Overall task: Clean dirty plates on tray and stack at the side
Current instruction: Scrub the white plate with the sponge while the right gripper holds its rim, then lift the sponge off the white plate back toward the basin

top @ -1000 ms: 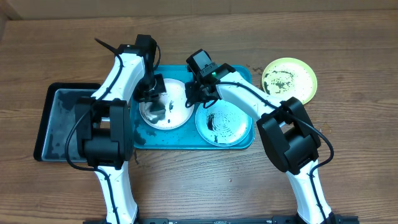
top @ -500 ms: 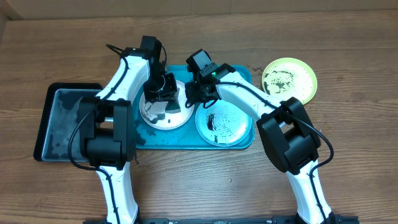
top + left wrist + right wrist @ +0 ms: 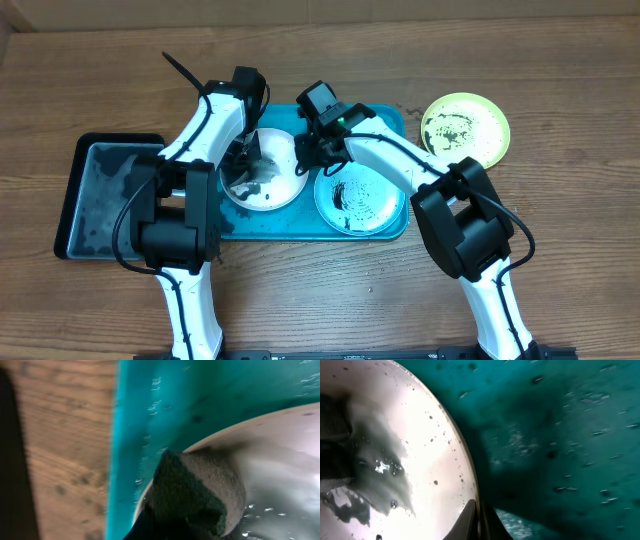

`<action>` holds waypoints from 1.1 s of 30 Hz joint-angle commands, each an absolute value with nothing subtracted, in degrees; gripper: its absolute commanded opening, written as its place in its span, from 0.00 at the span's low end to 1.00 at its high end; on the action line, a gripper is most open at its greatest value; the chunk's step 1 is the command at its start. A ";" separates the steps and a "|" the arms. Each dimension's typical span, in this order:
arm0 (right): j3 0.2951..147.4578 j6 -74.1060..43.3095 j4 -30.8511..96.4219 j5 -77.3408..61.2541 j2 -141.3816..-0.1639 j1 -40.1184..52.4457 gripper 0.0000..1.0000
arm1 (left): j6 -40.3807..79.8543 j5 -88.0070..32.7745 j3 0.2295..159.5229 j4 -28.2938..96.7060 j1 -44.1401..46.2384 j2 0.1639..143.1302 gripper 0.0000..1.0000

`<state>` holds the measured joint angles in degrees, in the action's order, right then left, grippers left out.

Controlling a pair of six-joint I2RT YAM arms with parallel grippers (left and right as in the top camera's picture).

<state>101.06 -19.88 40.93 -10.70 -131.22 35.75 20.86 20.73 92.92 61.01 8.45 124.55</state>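
The white plate (image 3: 268, 172) lies at the left of the turquoise tray (image 3: 300, 224), wet and smeared grey. My left gripper (image 3: 245, 158) is shut on a dark sponge (image 3: 196, 491), which presses on the plate's left rim; the fingers themselves are mostly hidden in the left wrist view. My right gripper (image 3: 306, 152) is shut on the white plate's right rim (image 3: 470, 485), one finger on each side of it. The pale aqua plate (image 3: 358, 198), with black smears, lies at the tray's right. The yellow-green plate (image 3: 464, 128), also smeared, sits on the table to the right of the tray.
A smaller black glossy tray (image 3: 100, 195) sits on the wooden table left of the turquoise one, and the left arm reaches past it. The two arms meet over the tray's far half. Bare wood lies in front of the tray.
My left gripper swept the sponge toward the plate's middle, then back to its left part. The right gripper kept still on the rim.
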 commanded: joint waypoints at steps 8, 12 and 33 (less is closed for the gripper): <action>101.91 -19.51 41.74 -8.58 -131.92 35.22 0.04 | 26.52 13.02 98.37 73.43 7.60 123.90 0.04; 101.91 -19.51 41.39 -8.58 -131.92 35.22 0.04 | 18.28 -8.84 98.15 71.94 8.23 123.63 0.04; 102.08 -19.49 40.07 -8.58 -131.90 35.22 0.04 | 38.04 34.70 90.19 73.95 9.54 123.50 0.04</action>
